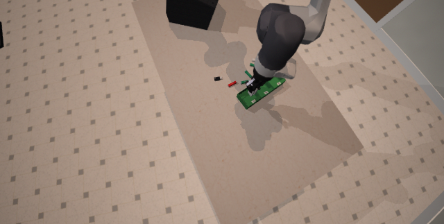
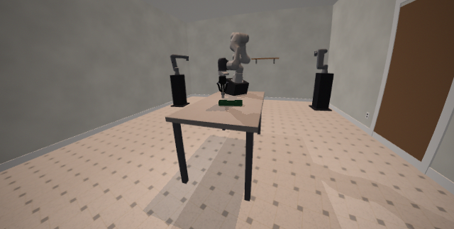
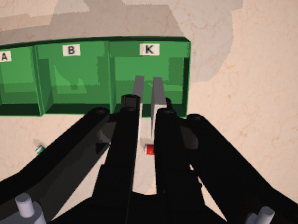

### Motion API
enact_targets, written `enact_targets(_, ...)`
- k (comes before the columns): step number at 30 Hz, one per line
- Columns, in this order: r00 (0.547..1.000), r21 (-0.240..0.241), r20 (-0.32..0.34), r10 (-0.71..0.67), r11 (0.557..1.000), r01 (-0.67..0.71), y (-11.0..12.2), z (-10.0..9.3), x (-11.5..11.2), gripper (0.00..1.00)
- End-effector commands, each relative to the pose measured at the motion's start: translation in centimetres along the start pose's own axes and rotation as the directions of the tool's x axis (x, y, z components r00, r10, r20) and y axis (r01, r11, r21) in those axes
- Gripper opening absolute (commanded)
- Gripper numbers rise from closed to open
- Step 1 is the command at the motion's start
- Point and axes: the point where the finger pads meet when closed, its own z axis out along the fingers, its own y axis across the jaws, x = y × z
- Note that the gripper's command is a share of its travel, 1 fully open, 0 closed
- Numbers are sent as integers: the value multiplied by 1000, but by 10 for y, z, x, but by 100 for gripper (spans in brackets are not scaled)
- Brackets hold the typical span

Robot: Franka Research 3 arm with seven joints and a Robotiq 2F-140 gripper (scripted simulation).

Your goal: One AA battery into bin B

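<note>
Lying beside the green bins (image 1: 246, 104) in the top view are small green cylinders (image 1: 248, 73) and a red one (image 1: 232, 84), all hidden in the exterior view, where the arm (image 2: 241, 49) reaches down over the worktop (image 2: 213, 116); the wrist view shows the gripper (image 1: 252, 93) (image 2: 223, 96) (image 3: 147, 90) nearly closed, holding nothing, above bin K (image 3: 175, 44), beside bin B (image 3: 92, 45).

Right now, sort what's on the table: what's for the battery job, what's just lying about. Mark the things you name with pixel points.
For the job:
- bin B (image 1: 266, 92) (image 2: 230, 103) (image 3: 71, 51)
- green cylinders (image 1: 248, 74) (image 3: 40, 150), probably the AA batteries; one needed

Just about:
- red cylinder (image 1: 232, 84) (image 3: 150, 149), type unclear
- black piece (image 1: 217, 78)
- bins A (image 1: 279, 83) (image 3: 5, 56) and K (image 1: 253, 101) (image 3: 149, 49)
</note>
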Motion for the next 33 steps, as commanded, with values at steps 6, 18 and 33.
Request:
enact_targets(6,1000,1,6,6,1000,-6,0,1,-2,5)
enact_targets(18,1000,1,6,6,1000,-6,0,1,-2,5)
enact_targets(33,1000,1,6,6,1000,-6,-50,1,-5,5)
